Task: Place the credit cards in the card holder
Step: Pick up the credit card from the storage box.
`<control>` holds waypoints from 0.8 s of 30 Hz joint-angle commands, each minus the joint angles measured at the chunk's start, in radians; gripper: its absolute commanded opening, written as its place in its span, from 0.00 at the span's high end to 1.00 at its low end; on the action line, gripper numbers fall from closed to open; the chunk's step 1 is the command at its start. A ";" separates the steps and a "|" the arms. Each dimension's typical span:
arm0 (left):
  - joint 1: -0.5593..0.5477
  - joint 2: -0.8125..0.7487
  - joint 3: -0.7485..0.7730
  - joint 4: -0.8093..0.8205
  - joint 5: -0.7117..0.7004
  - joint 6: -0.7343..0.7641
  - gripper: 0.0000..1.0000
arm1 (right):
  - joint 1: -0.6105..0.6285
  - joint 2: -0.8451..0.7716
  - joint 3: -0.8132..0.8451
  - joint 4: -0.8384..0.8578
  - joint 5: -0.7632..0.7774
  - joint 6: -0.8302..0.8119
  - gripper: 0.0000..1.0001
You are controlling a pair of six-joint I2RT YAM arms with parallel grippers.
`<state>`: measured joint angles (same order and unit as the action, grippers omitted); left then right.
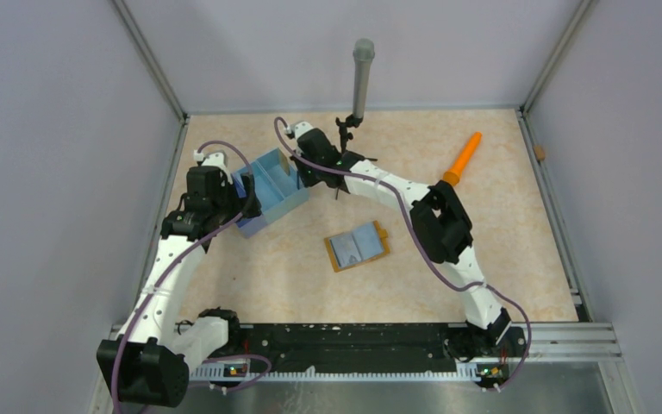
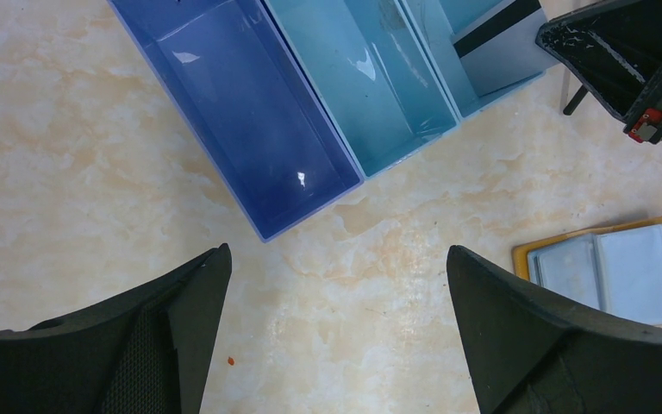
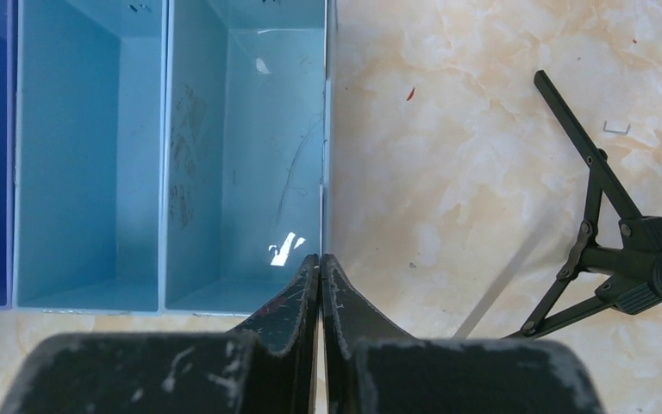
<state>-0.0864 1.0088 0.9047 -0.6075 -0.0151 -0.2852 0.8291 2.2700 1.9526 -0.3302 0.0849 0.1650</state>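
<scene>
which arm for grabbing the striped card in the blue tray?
Right. The right fingers are shut at the blue divided tray's end wall, beside the grey dark-striped card; the left fingers hang open at its other end.

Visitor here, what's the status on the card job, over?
Left pincer open, hovering empty. Right pincer shut at blue tray edge; grip unclear. Striped card in tray; card holder open on table. Black tripod close beside tray.

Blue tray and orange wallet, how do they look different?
The blue tray is bigger than the card holder. The tray has upright walls and compartments; the card holder lies flat and open. The tray is blue all over; the card holder is mustard-orange with greyish-blue pockets. Both rest on the table.
</scene>
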 commanded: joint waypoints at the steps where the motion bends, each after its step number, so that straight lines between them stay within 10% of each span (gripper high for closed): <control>1: 0.005 -0.010 -0.007 0.025 0.005 0.012 0.01 | 0.005 -0.009 0.066 0.017 -0.010 -0.008 1.00; 24: 0.002 -0.083 -0.024 0.106 0.308 0.078 0.01 | -0.048 -0.521 -0.356 0.224 -0.223 0.014 1.00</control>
<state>-0.0864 0.9596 0.8917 -0.5755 0.1490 -0.2405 0.8146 1.8751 1.6661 -0.1493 -0.0441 0.1631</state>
